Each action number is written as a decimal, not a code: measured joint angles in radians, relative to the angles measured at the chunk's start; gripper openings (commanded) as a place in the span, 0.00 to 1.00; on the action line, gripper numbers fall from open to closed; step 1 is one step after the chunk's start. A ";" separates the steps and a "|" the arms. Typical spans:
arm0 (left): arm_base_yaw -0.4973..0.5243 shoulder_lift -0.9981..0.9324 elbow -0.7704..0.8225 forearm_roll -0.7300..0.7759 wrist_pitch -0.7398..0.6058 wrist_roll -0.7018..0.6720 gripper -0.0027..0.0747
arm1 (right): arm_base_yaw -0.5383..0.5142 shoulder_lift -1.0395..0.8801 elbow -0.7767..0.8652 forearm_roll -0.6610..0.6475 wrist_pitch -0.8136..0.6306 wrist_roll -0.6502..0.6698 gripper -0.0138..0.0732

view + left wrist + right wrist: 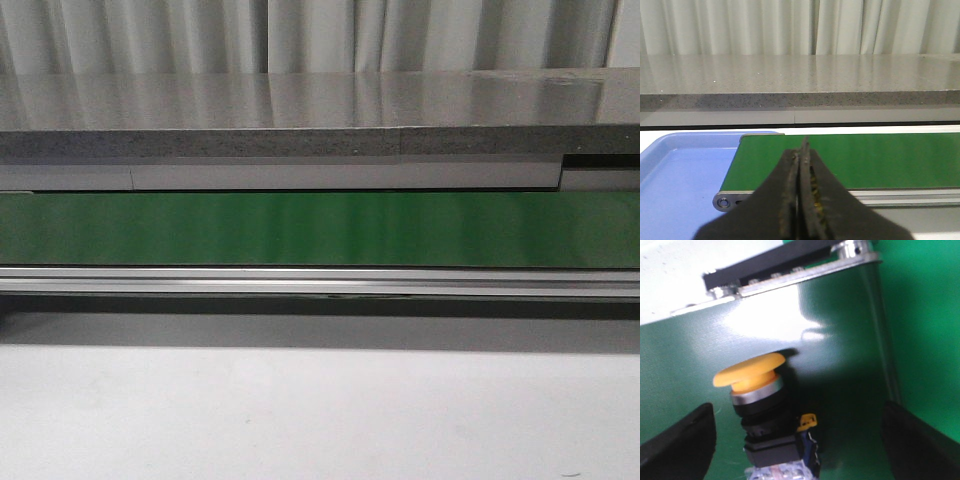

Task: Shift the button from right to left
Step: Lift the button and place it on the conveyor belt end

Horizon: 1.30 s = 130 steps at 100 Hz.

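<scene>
We see the button lying on its side on the green belt, its yellow cap tilted. It sits between the two fingers of the right gripper, nearer one finger than the other, touching neither; the jaws are spread wide and hold nothing. In the left wrist view, a blue tray lies at the belt's end, and its visible part holds nothing. The left gripper is pressed closed, empty, above the belt's end.

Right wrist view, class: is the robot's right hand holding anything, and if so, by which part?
Nothing is held. The right hand is open, its fingers apart on either side of the yellow push-button, which lies on its side on the green belt untouched.
</scene>
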 measured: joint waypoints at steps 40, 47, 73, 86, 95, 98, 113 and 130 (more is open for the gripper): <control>0.000 0.000 0.000 0.000 0.000 0.000 0.01 | 0.043 -0.204 0.000 0.039 0.013 -0.138 0.92; 0.000 0.000 0.000 0.000 0.000 0.000 0.01 | 0.060 -0.233 0.000 0.028 0.022 -0.143 0.91; 0.000 0.000 0.000 0.000 0.000 0.000 0.01 | 0.141 -0.329 0.026 -0.037 0.054 -0.149 0.46; 0.000 0.000 0.000 0.000 0.000 0.000 0.01 | 0.182 -0.379 0.077 -0.057 0.052 -0.149 0.21; 0.000 0.000 0.000 0.000 0.000 0.000 0.01 | 0.205 -0.417 0.124 -0.065 0.037 -0.149 0.09; 0.000 0.000 0.000 0.000 0.000 0.000 0.01 | 0.211 -0.431 0.141 -0.067 0.031 -0.149 0.08; 0.000 0.000 0.000 0.000 0.000 0.000 0.01 | 0.227 -0.523 0.252 -0.092 -0.040 -0.118 0.08; 0.000 0.000 0.000 0.000 0.000 0.000 0.01 | 0.233 -0.654 0.385 -0.154 -0.133 -0.046 0.08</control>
